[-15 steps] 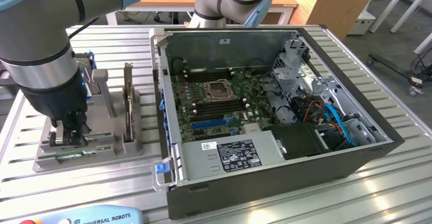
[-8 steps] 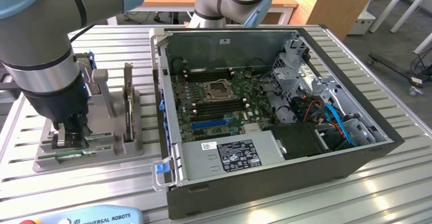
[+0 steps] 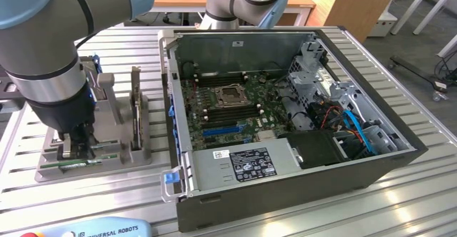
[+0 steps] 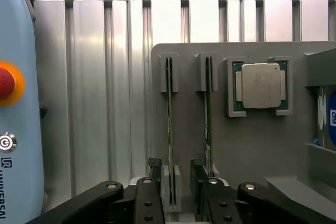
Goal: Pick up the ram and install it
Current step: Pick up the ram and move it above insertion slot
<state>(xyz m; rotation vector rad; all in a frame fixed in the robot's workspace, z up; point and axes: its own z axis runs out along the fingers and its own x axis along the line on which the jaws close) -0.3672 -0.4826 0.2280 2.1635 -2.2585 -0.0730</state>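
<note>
Green ram [image 4: 169,124] stands on edge in a grey holder [image 4: 252,150] at the exterior view's left of the open case [image 3: 343,181], between our spread fingers [image 4: 149,198], so we should centre them and close squarely on its flat faces.

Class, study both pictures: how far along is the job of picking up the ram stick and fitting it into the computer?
Done: the gripper is at the gray holder, with its open jaws either side of the ram stick. In hand: nothing is gripped yet, and the stick stands in its slot. Left: lifting and fitting it. The motherboard in the open computer case looks unfilled.
</note>
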